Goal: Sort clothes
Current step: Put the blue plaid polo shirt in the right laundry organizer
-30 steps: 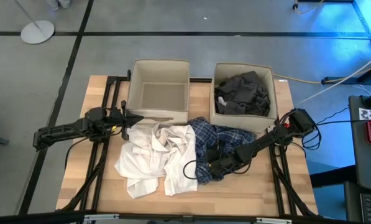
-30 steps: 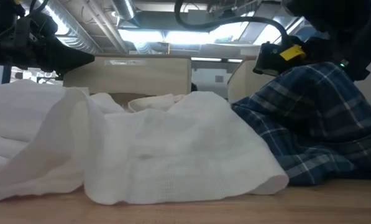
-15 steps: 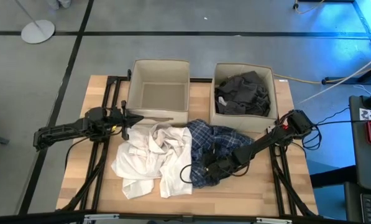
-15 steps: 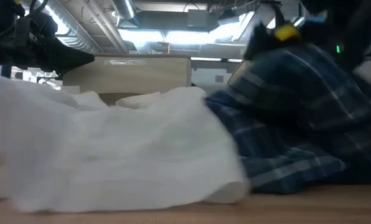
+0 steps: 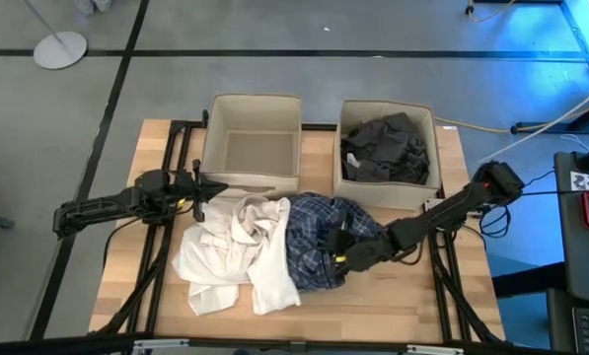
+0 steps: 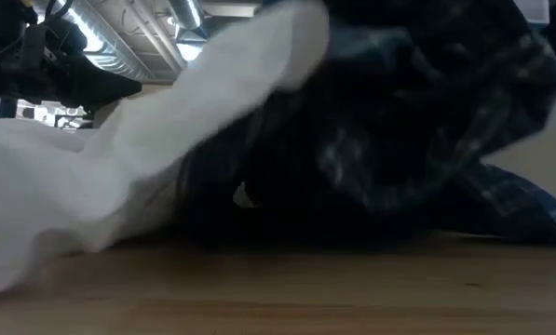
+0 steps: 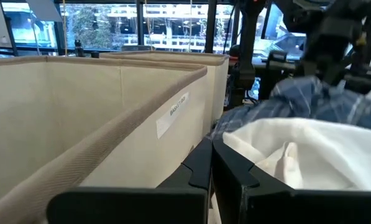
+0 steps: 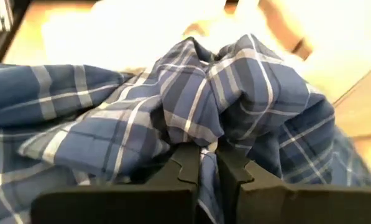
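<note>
Right gripper pinching the plaid shirt to pull it out of the pile

The right gripper [image 8: 201, 163] is closed on a fold of the soft, crumpled blue-and-white plaid cotton shirt [image 5: 319, 237], likely to part it from the limp white shirts [image 5: 237, 251] touching its left side. Just behind the plaid shirt stand two beige square fabric boxes [image 5: 252, 148]; the right one holds rumpled dark grey garments [image 5: 385, 148]. The left gripper [image 7: 210, 165] waits closed, empty, beside the left box.
</note>
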Controlling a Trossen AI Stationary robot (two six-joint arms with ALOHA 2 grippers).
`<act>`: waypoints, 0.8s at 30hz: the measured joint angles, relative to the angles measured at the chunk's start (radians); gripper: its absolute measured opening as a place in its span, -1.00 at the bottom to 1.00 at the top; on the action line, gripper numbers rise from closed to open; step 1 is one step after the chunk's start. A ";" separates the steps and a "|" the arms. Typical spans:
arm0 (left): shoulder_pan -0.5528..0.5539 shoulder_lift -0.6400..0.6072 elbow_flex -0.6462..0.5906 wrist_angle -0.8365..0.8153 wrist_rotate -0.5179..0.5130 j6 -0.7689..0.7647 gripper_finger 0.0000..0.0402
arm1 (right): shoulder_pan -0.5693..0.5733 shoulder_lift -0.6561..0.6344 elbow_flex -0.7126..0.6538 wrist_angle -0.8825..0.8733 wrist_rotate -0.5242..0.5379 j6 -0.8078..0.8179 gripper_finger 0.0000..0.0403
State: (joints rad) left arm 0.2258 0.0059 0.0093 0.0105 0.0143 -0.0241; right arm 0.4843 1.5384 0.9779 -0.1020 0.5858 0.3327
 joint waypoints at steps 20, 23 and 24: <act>0.000 0.000 0.000 0.000 0.000 -0.002 -0.98 | 0.000 -0.324 0.002 0.025 0.217 -0.215 -0.90; 0.000 0.000 0.000 0.000 0.000 -0.002 -0.98 | 0.000 -0.361 0.003 0.073 0.255 -0.286 -0.89; 0.000 0.000 0.000 0.000 0.000 -0.002 -0.98 | 0.000 -0.372 0.009 0.081 0.273 -0.307 -0.88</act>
State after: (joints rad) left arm 0.2260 0.0059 0.0093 0.0105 0.0143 -0.0261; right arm 0.4839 1.1663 0.9867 -0.0209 0.8592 0.0253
